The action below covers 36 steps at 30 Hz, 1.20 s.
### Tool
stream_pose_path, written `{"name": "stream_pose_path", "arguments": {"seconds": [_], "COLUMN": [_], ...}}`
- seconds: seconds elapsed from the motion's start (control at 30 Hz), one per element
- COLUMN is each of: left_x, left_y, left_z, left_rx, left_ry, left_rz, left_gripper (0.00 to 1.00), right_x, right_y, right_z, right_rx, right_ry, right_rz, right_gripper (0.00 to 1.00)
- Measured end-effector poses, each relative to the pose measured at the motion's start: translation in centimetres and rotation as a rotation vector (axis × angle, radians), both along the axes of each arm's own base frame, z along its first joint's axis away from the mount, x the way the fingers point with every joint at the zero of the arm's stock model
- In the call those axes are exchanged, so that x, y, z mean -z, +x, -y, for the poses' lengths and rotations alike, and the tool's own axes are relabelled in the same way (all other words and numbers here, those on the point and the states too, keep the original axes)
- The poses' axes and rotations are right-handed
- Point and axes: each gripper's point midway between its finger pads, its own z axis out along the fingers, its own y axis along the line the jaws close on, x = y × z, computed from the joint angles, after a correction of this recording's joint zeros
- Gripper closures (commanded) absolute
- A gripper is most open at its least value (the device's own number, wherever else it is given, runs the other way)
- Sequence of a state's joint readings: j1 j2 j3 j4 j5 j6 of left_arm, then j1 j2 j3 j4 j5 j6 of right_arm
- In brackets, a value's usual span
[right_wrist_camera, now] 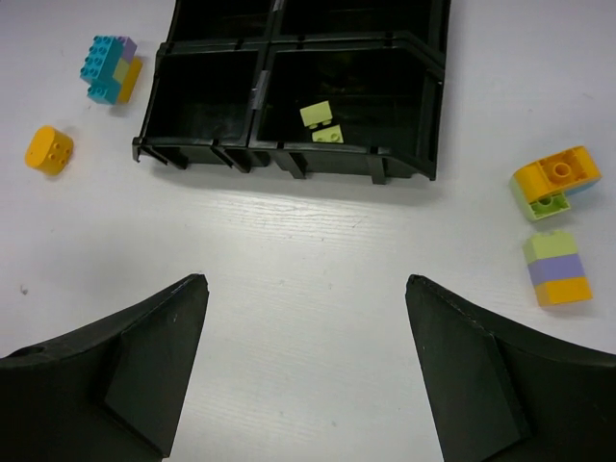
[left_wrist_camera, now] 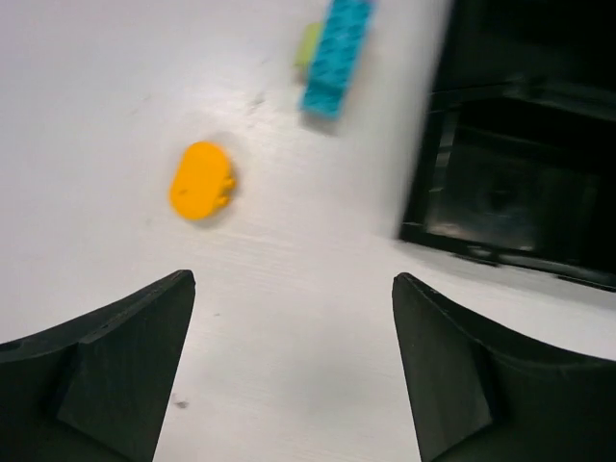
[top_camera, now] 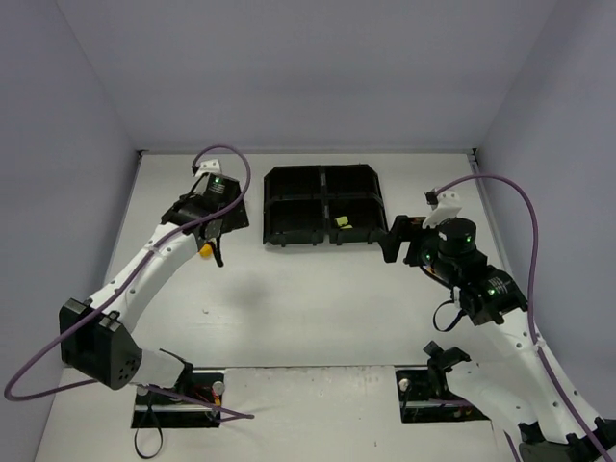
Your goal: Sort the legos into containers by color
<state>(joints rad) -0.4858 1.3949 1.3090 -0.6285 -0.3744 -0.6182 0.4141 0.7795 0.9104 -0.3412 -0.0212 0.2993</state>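
The left pincer [left_wrist_camera: 292,289] hangs well above the surface [left_wrist_camera: 289,250] with its fingers apart and nothing between them. The orange brick [left_wrist_camera: 201,180] lies just ahead and to its left, which probably makes that brick the nearest candidate for a pick; the cyan-topped stack [left_wrist_camera: 337,58] sits further on, close to the outer wall of the black tray [left_wrist_camera: 423,164].

The right pincer [right_wrist_camera: 306,289] is likewise spread and empty, facing the tray's near wall; it looks placed to survey rather than grasp.

Its camera shows what the left one misses: two lime bricks [right_wrist_camera: 322,122] already in the near-right compartment, the other three compartments apparently bare, plus a rounded orange, green and blue cluster [right_wrist_camera: 553,183] and a lime, purple and orange stack [right_wrist_camera: 556,268] unsorted on the surface to the tray's right. The overhead view hides those two behind the right arm, showing only the lime in the tray; it does place the pincers at opposite sides of the tray.
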Motion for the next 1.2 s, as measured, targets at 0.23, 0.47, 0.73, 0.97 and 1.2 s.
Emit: {"name": "stream_pose_path", "arguments": {"seconds": [0.23, 0.47, 0.73, 0.97, 1.2], "left_x": [7.8, 11.9, 17.9, 18.5, 15.0], "left_y": [-2.3, -0.5, 2.2, 3.6, 3.5], "left_z": [-7.0, -10.1, -9.5, -10.3, -6.6], "left_rx": [-0.072, -0.064, 0.014, 0.025, 0.139], "left_ry": [0.065, 0.068, 0.056, 0.034, 0.006], "left_rz": [-0.212, -0.296, -0.431, -0.42, -0.356], "left_gripper": [0.23, 0.23, 0.45, 0.98, 0.97], "right_x": [1.1, 2.3, 4.9, 4.9, 5.3], "right_y": [0.1, -0.3, -1.1, -1.0, -0.6], "right_z": [-1.1, -1.5, -1.5, -1.4, -1.0], "right_rx": [-0.051, -0.075, -0.078, -0.059, -0.03], "right_ry": [0.007, 0.005, 0.003, 0.01, -0.004], "right_rz": [-0.052, -0.08, -0.152, -0.155, -0.16], "right_gripper": [0.17, 0.17, 0.16, 0.16, 0.16]}}
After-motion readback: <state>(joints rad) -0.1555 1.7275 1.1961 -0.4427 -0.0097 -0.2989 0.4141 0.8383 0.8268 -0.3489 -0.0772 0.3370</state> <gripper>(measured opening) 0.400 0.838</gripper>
